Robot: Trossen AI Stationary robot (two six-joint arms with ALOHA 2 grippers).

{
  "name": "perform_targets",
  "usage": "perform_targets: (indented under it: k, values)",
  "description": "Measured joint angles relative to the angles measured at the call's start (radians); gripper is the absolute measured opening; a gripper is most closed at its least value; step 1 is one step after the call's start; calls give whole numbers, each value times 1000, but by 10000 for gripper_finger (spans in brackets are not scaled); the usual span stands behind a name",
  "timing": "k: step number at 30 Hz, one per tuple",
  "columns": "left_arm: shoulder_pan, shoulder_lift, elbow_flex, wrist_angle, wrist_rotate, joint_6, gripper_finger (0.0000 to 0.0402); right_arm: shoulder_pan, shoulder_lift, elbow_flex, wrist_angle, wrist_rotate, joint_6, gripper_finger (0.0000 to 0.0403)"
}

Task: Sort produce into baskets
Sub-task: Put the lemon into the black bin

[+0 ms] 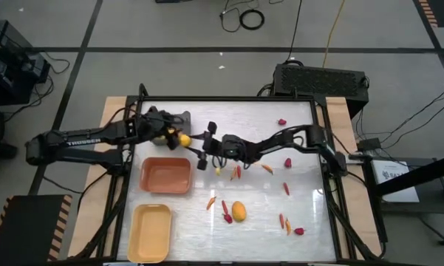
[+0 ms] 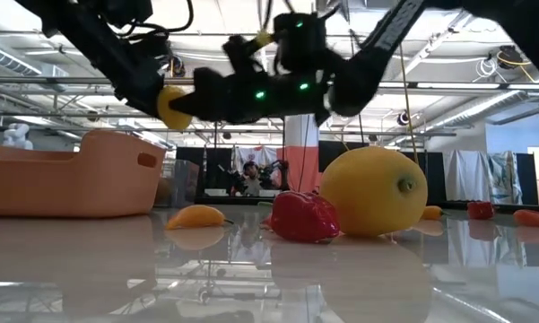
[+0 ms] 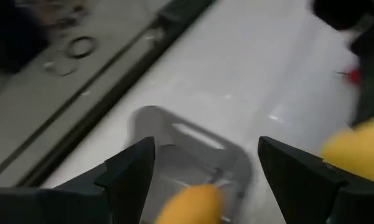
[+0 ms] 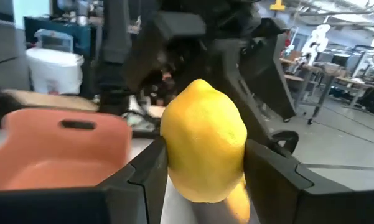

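The right gripper (image 4: 202, 180) is clamped on a roundish yellow toy lemon (image 4: 203, 140), holding it in the air above the white table (image 1: 310, 199), near its far left part and close to the left gripper (image 3: 202, 171), whose fingers stand apart with nothing between them. Directly below the left gripper lies a small grey rectangular plastic bin (image 3: 193, 152) with another yellow fruit (image 3: 190, 204) in it. Just beside is an orange rectangular plastic bin (image 1: 165, 175), and nearer the front a pale yellow longer bin (image 1: 149, 232); neither shows anything inside. A mango and small orange and red peppers lie scattered across the table's right half.
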State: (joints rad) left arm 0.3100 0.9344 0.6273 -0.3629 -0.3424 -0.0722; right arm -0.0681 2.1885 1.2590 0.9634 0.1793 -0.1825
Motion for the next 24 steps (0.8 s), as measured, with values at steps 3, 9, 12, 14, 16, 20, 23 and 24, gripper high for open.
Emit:
perform_targets:
  k: [3,9,12,14,16,20,23,24]
  values:
    - [36,0,1,-38,-110,-10,293,-21,38,82,-34,3,4,174]
    - [115,0,2,-167,-358,-84,293,-58,86,224,-242,56,7,174]
    - [150,0,2,-180,-369,-88,293,-77,87,264,-333,56,20,174]
    - [171,0,2,-179,-368,-88,293,-93,87,272,-357,55,31,174]
    - [189,0,2,-180,-368,-88,293,-111,87,272,-355,55,46,174]
    - [211,0,2,-180,-335,-81,293,-142,87,274,-349,48,109,174]
    - [219,0,2,-179,-306,-80,293,-163,87,274,-383,-12,167,174]
    - [220,0,2,-179,-302,-81,293,-169,87,274,-384,-40,180,174]
